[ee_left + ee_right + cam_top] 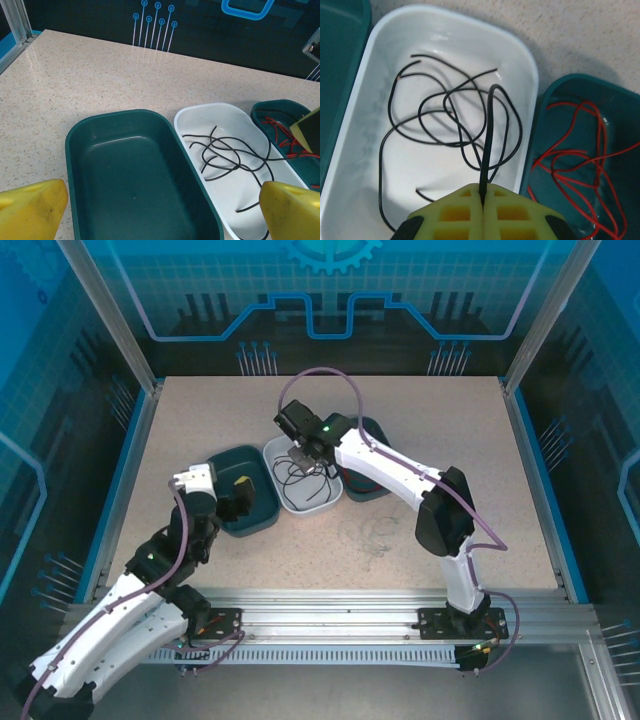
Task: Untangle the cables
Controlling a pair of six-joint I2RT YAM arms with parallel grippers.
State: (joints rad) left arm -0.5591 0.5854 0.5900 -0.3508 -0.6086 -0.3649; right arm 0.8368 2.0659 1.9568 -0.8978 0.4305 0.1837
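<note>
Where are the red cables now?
In the right wrist view, the red cables lie in the teal tray right of the white tray holding the black cables.

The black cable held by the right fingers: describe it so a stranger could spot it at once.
Three trays sit in a row on the table; find the white tray between the two dark green trays. Black cables loop across its floor. The held cable alone rises out of the tangle, pinched in the shut yellow fingers of the right gripper.
</note>
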